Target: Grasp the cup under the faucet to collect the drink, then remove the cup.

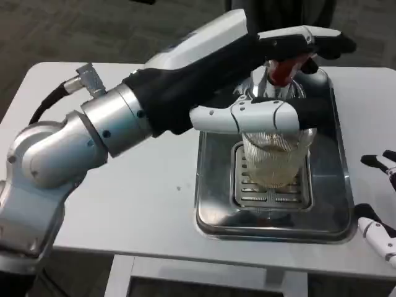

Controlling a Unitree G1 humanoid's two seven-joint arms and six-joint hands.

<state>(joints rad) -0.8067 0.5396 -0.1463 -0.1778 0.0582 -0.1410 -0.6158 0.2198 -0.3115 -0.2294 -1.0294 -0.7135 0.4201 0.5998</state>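
Under the left hand (pixel 272 80), in the head view, a ribbed clear cup (pixel 276 158) stands on the slotted grate (pixel 272 189) of a shiny metal drip tray (pixel 213 210), with the hand well above it: one white-and-black finger (pixel 247 117) passes in front of the cup's top in the view and the others reach toward the faucet's handle, so the hand is not grasping the cup. Just behind the hand and partly hidden by it is the chrome faucet (pixel 291 80) with a red handle (pixel 283 71); whether any finger touches that handle cannot be told. Below the hand, the cup seems to hold a good amount of pale amber drink, though the ribbing blurs this. Well off to the right of the left hand, at the table's (pixel 124 198) edge, the right hand (pixel 378 198) is held in the air with its fingers spread and nothing in them. As a judgement, the hand is at the faucet and the collecting looks begun; what is left is filling the cup, grasping it and lifting it away from under the faucet and off the tray.
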